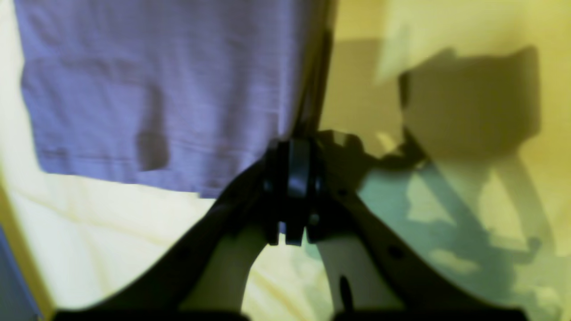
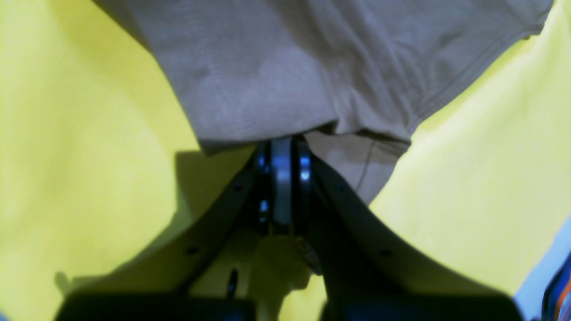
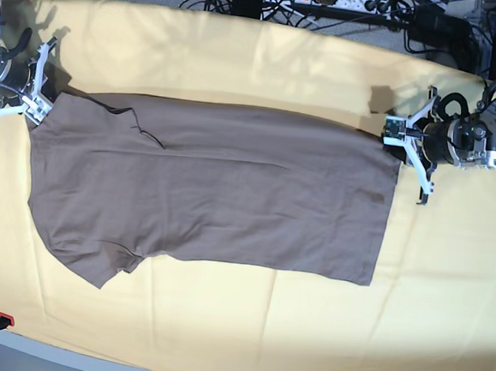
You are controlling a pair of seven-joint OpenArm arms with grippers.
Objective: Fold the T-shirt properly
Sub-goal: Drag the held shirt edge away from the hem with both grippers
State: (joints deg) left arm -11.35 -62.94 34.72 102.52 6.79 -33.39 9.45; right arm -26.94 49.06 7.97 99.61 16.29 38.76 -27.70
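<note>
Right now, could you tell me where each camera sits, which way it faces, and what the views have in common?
Left wrist: on the left arm, looking past the shut left gripper at the T-shirt hem corner, which looks bluish here, on the yellow cloth.
Right wrist: on the right arm, looking past the shut right gripper at the shirt's sleeve end.
Base: overhead, looking down at the spread shirt, with both arms at its far corners.
Shared: all three show the shirt and cloth.

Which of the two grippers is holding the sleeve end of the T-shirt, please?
The right gripper, pinching the T-shirt beside its sleeve; the left gripper grips the hem corner.
</note>
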